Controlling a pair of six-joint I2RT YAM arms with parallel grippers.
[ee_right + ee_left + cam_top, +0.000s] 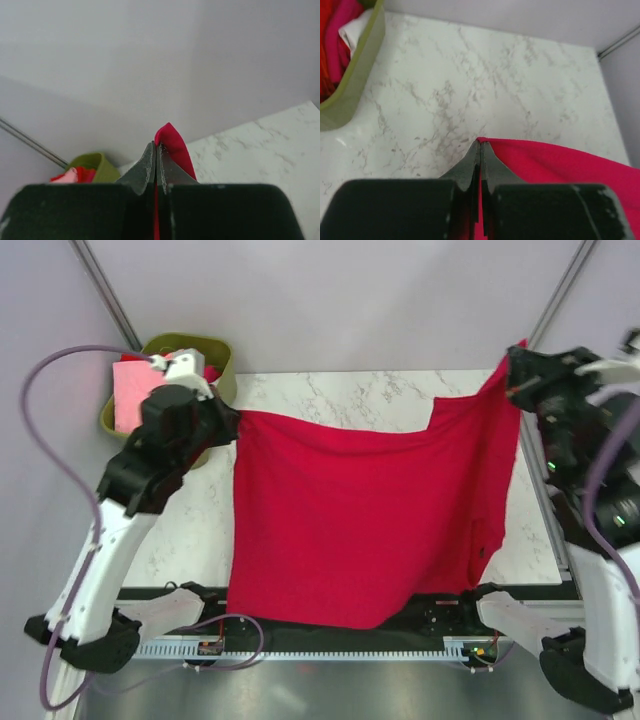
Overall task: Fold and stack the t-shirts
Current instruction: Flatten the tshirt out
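Stretching wide, the crimson red cloth t-shirt (370, 520) spreads over the white marbled counter (190, 530), hem draped past the near edge; left jaws pinch one upper corner, right jaws clamp the other.

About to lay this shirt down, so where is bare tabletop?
Bare marble runs along the far edge behind the red shirt, and left of it, nearer than the basket. Only a sliver shows right of the shirt. The far-left corner is crowded.
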